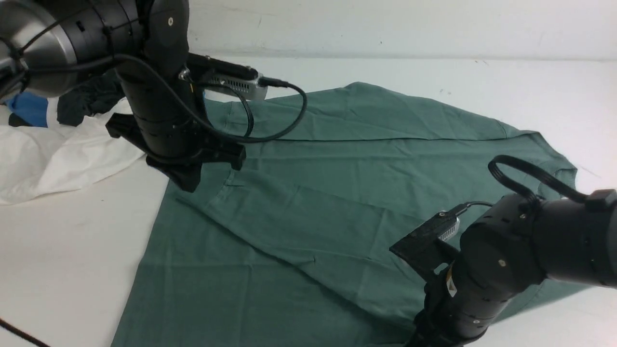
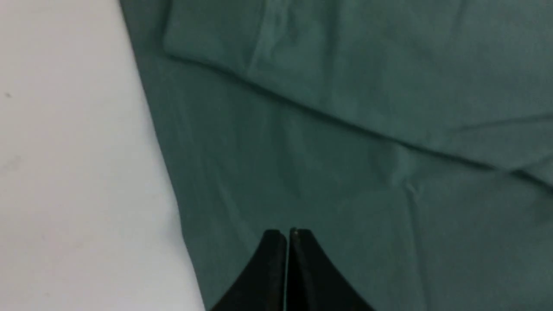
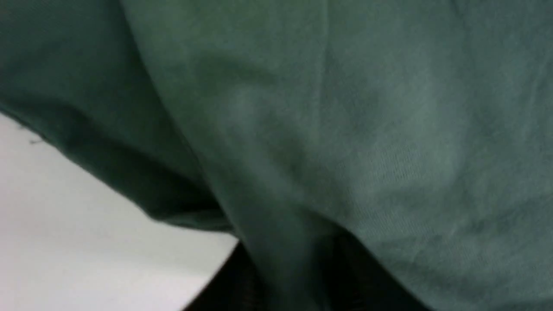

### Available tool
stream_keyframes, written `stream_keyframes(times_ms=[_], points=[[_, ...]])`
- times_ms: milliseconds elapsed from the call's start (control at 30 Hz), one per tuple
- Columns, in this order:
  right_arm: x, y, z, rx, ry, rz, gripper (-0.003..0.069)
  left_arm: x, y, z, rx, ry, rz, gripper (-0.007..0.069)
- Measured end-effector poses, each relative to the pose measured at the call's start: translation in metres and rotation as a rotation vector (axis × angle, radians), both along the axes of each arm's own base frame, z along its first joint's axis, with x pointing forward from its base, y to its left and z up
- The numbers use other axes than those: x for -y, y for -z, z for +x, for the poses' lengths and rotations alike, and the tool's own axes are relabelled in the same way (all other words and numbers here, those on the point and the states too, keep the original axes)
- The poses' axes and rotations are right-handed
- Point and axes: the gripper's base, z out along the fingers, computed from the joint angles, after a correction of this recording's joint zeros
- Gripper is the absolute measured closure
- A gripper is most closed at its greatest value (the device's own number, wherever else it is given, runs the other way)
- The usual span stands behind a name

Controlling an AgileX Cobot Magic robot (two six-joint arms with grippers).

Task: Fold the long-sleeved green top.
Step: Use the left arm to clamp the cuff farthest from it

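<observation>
Starting at my left pincer [image 2: 287, 235]: the wrist cam shows its two black tips pressed flat together with nothing between them, hanging well above the green long-sleeved top [image 1: 337, 193], right by the garment's left edge where it meets the white table [image 1: 72, 250]. A long diagonal crease in the cloth runs just beyond the tips. My right pincer [image 3: 298, 276] is a messier view. Green fabric fills almost the whole wrist cam, and a fold of it drops down between the dark fingers [image 3: 235, 285] and sits raised off the table, so it looks clamped on the top's near right edge. From the front, the top lies spread across the middle of the table, wrinkled, with both arms over it, left further back, right close in. Off to the far left there's a white garment [image 1: 53, 154], with a blue one [image 1: 29, 108] and a dark one [image 1: 91, 99] behind it, all clear of the green.
</observation>
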Motion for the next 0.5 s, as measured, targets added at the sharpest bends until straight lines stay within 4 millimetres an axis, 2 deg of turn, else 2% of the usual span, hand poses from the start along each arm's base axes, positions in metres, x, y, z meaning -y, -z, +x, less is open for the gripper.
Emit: stream_keyframes(times_ms=[33, 100, 233, 333, 467, 500], points=[[0.001, 0.0, -0.001, -0.009, 0.001, -0.008, 0.0577, 0.001, 0.0, -0.007, -0.006, 0.002, 0.0, 0.0629], [0.002, 0.0, -0.003, -0.03, 0.003, -0.026, 0.0631, -0.001, -0.004, -0.016, -0.006, -0.003, -0.004, 0.0629], [0.009, 0.002, -0.013, -0.103, 0.017, -0.071, 0.0642, -0.004, -0.014, -0.025, 0.017, -0.024, -0.017, 0.0629], [0.02, 0.004, -0.029, -0.141, 0.053, -0.085, 0.0642, -0.006, -0.019, -0.029, 0.033, -0.032, -0.025, 0.0629], [0.042, 0.003, -0.063, -0.201, 0.124, -0.089, 0.0643, -0.006, -0.022, -0.03, 0.04, -0.039, -0.028, 0.0629], [0.042, 0.003, -0.063, -0.202, 0.125, -0.088, 0.0643, -0.006, -0.022, -0.03, 0.04, -0.041, -0.029, 0.0629]])
